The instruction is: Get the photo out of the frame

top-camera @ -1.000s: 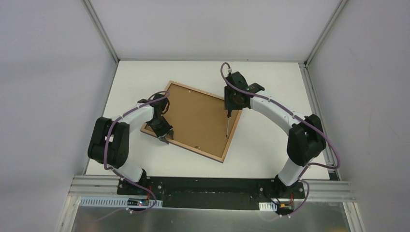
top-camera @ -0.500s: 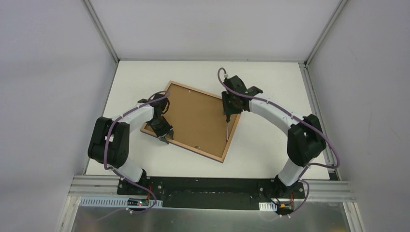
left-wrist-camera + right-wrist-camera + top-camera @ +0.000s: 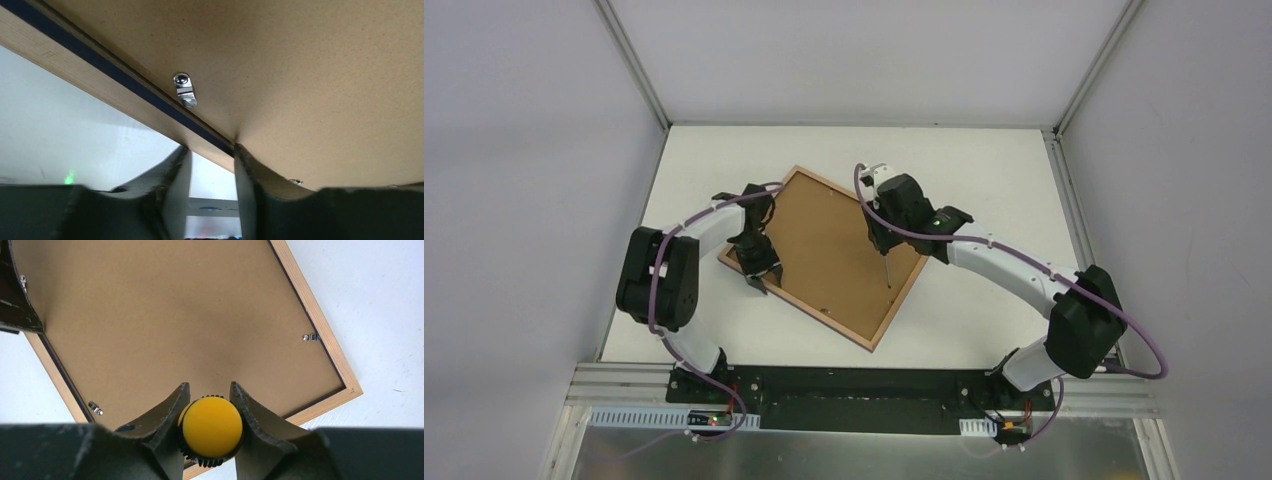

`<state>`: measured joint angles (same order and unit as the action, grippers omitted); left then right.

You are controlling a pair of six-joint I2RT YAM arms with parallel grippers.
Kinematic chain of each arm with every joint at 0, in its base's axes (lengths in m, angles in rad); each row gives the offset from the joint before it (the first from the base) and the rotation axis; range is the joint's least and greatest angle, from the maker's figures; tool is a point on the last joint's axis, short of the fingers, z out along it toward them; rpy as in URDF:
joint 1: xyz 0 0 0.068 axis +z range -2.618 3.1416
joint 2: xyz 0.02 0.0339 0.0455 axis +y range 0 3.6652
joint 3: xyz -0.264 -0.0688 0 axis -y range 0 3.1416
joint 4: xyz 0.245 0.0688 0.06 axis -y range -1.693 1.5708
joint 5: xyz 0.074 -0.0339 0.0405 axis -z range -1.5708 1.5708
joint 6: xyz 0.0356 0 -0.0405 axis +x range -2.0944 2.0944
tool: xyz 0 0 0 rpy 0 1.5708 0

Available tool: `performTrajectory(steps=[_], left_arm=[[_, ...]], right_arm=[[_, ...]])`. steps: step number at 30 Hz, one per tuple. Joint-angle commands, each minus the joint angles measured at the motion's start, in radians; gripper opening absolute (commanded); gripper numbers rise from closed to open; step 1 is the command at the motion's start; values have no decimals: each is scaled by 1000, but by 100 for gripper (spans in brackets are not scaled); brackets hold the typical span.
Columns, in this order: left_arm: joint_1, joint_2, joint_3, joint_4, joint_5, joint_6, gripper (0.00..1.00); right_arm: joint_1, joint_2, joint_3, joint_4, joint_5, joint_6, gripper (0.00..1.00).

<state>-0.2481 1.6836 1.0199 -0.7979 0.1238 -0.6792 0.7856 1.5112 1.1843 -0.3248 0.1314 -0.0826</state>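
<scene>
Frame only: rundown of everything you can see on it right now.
The frame lies face down, diagonal on the white table: light wood back edge, thin dark-blue inner strip, brown backing board seated inside, small metal clips along the rails. The left gripper straddles one rail; grip unclear. The right gripper holds a screwdriver pointing down at the board.

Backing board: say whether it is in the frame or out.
In. The board lies flush inside the frame rim on all visible sides.
</scene>
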Motion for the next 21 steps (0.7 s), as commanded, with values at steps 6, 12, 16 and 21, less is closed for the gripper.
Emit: performTrajectory(steps=[6,12,16,21], left_arm=[[0,-177,109,34,146,146,62],[0,-266,38,153,346,73,66],[0,-311,-60,177,334,-77,64],[9,-279,-150,175,352,-308,63]], right_arm=[[16,-81,58,-61,-24,74,0],[17,-96,54,-91,-79,113,0],[64,-92,63,-106,-66,-10,0],[191,-88,16,-75,29,-221,0]])
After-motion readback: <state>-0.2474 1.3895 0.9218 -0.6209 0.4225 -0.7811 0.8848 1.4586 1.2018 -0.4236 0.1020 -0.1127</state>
